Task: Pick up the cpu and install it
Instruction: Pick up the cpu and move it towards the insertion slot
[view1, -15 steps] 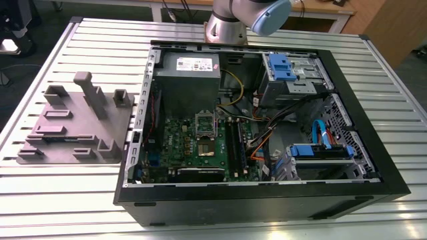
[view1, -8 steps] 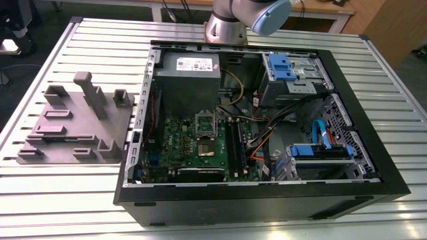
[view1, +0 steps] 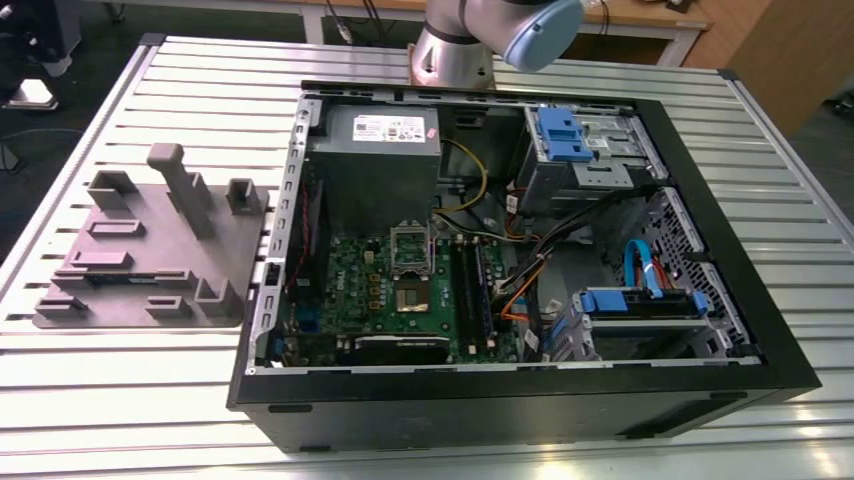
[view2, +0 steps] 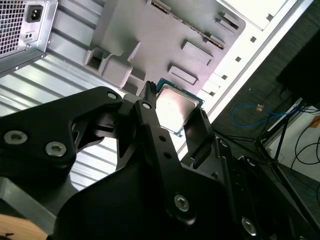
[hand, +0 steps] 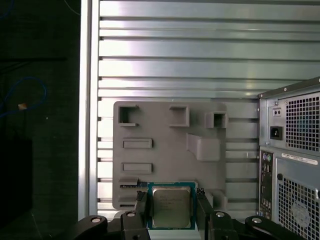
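Inspector: Tabletop (view1: 120, 400) first. Condition?

Recorder: Slatted metal, level. Arm (view1: 461, 40) stands at its far edge in the exterior view.

Inspector: Largest item?

Recorder: Case (view1: 534, 405), black, lying on its side from the middle toward the tabletop's edge on the exterior view's right, side panel off. Judged reason: the motherboard (view1: 387, 290) faces up, so the socket (view1: 414, 290) can be reached from above. Socket looks open and unfilled.

Inspector: Beside it?

Recorder: Grey plate (view1: 140, 250), near the tabletop's edge on the exterior view's left, apart from the case. Its blocks and recesses presumably keep parts at fixed spots for pickup.

Inspector: Gripper?

Recorder: In the first wrist view the gripper (hand: 172, 212) is pinching the cpu (hand: 171, 206). Fingers (hand: 202, 207) press on two opposite sides.

Inspector: Location of the cpu?

Recorder: Judged lifted off the plate and hanging over it, flat, metal top toward the camera. The edge grip likely spares the contacts beneath and keeps the chip level for seating. Not installed.
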